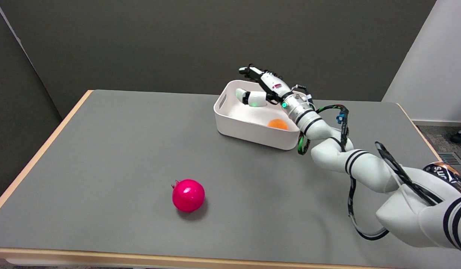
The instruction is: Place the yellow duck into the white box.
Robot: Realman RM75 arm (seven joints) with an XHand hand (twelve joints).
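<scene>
Beside the right arm (365,166), "n's" labels a can (445,173).

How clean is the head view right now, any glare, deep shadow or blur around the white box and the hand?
Head view: lighting is even and soft; the white box interior is bright, nearly washed out around the orange object inside it. The right hand above the box is sharp, without motion blur. The pink pomegranate shows small glare spots and a short soft shadow on the table.
</scene>
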